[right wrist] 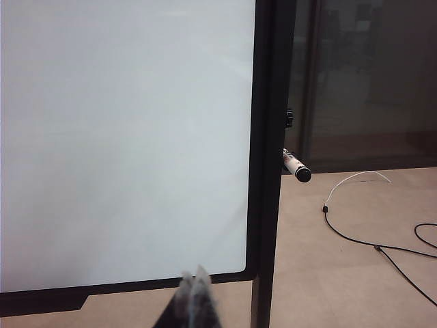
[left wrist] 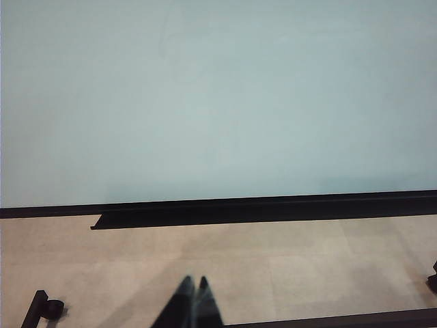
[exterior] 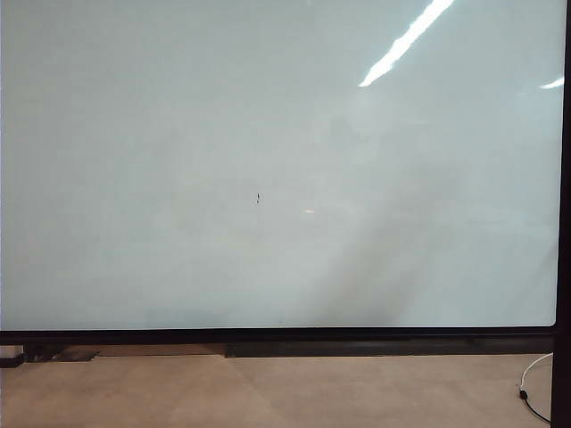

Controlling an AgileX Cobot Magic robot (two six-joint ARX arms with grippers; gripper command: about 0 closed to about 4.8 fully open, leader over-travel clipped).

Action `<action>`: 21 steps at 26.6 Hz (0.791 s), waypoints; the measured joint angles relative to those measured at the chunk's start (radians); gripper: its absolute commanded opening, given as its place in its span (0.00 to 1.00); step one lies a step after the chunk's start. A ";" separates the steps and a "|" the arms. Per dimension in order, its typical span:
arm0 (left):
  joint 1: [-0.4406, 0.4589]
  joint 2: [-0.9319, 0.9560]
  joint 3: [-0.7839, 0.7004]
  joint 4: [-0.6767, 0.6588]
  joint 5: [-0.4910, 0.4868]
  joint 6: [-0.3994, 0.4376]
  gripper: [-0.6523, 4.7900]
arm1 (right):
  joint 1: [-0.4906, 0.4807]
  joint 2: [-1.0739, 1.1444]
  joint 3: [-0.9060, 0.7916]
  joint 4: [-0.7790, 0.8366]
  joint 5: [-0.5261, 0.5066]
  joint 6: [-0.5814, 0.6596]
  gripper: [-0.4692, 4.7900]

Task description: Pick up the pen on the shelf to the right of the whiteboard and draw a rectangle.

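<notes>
Whiteboard (exterior: 268, 160) blank, no rectangle. Pen (right wrist: 296, 167) just beyond whiteboard's right frame. Left gripper (left wrist: 194, 285) and right gripper (right wrist: 194, 279), fingers together, below whiteboard. Risk: knocking pen off during a closed-fingered approach.

Beige tiled floor (exterior: 268, 392); cable (right wrist: 369, 242) trailing; dark glass wall (right wrist: 369, 82).

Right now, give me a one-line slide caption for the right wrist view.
Shut right gripper low before the blank whiteboard, the pen untouched beyond its black frame.
</notes>
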State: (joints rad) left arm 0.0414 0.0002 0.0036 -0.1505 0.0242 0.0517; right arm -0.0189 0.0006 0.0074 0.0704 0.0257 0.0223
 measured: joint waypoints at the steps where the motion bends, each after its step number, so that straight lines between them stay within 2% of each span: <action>1: 0.000 0.000 0.000 0.000 0.000 0.000 0.11 | 0.000 0.000 0.000 0.000 0.000 0.000 0.08; 13: 0.000 0.000 0.000 0.000 0.000 0.000 0.11 | 0.000 0.000 0.000 0.002 -0.005 0.017 0.08; 15: 0.000 0.000 0.000 0.000 0.000 0.000 0.11 | 0.002 0.000 0.000 0.043 -0.088 0.114 0.08; 17: 0.000 0.000 0.000 0.000 0.000 0.000 0.11 | 0.002 0.000 0.002 0.074 -0.185 0.148 0.08; 21: 0.000 0.000 0.000 0.000 0.000 0.000 0.11 | 0.001 0.053 0.115 -0.056 -0.255 0.156 0.08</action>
State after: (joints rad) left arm 0.0414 0.0002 0.0036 -0.1505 0.0242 0.0517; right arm -0.0177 0.0536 0.1226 0.0139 -0.2295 0.1787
